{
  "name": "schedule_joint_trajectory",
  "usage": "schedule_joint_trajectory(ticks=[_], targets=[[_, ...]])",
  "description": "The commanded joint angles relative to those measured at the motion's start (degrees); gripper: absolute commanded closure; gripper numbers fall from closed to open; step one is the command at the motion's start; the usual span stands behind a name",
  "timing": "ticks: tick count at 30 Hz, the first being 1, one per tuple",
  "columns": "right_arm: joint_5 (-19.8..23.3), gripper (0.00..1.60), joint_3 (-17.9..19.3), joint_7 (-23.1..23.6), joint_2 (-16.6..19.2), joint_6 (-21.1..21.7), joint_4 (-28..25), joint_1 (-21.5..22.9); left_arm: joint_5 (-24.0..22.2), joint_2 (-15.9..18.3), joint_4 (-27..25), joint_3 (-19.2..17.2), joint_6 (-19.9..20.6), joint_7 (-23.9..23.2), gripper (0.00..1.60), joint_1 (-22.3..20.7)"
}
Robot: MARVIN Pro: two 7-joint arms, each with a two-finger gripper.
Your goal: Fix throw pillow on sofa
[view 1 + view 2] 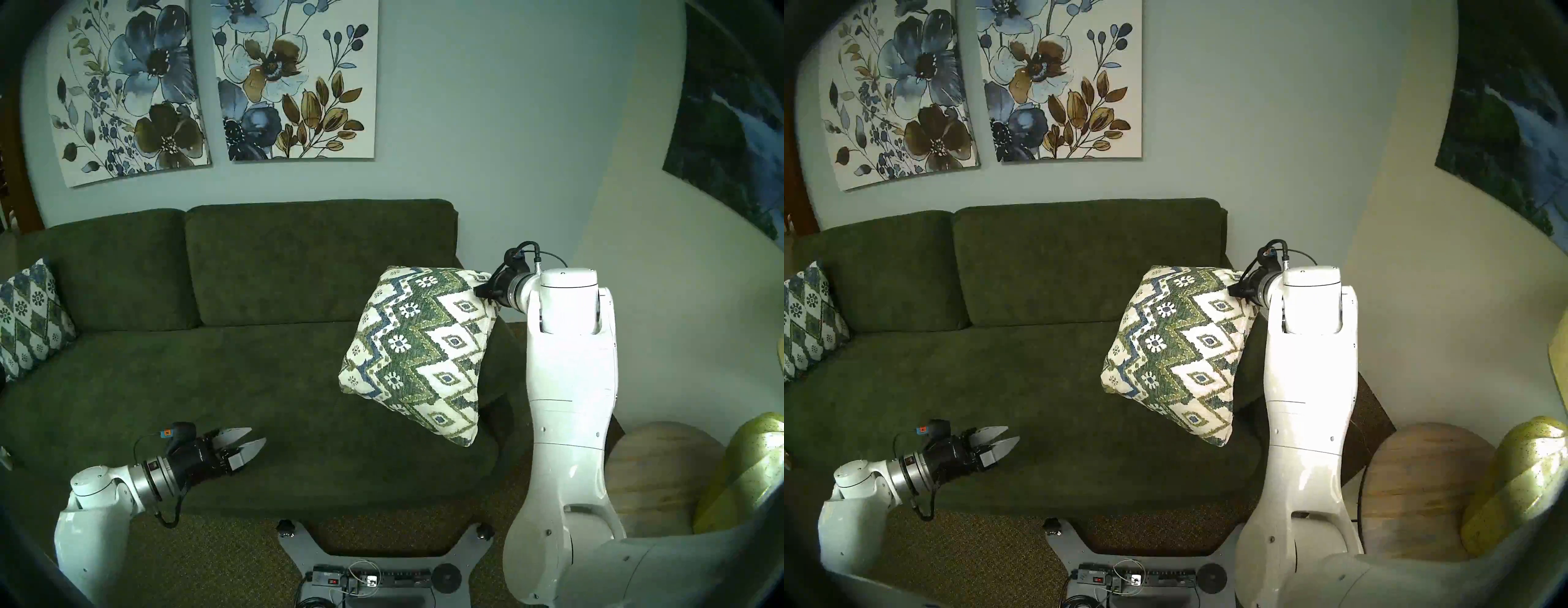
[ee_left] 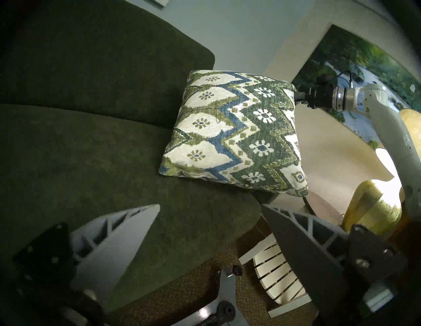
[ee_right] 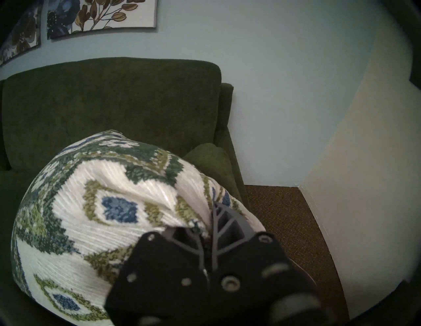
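Right hand pinching corner of plump cream throw pillow, green-blue zigzags, hanging tilted, left hand spread wide

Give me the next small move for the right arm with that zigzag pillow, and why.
Probably carry it toward the back cushion and lower it. The right gripper is pinching one corner of the throw pillow, which hangs tilted above the sofa seat near the armrest. The left gripper is open, off to the side.

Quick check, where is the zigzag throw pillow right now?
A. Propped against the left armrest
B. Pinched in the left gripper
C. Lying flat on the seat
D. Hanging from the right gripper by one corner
D: the right gripper is shut on a corner of the throw pillow, which hangs above the sofa seat; the left gripper is open and empty.
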Motion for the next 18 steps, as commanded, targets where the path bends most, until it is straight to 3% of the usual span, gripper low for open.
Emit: schedule_joint_trajectory(ticks=[1,6,18], targets=[[1.9,1.6,1.32,-3.34,-1.75,-1.37,-4.34,5.87,-0.11,0.23,0.2,-0.11,-3.11,-1.94,0.0,-0.75],[3.33,1.6,0.67,-3.74,-3.25,-1.55,-5.25,7.3,-0.13,0.21,0.85,-0.03,-4.47,-2.65,0.0,-1.02],[4.07,1.6,-7.02,-5.98,-7.65,-1.46,-5.26,10.37,-0.15,0.25,1.77,0.11,-6.35,-3.62,0.0,-1.4]])
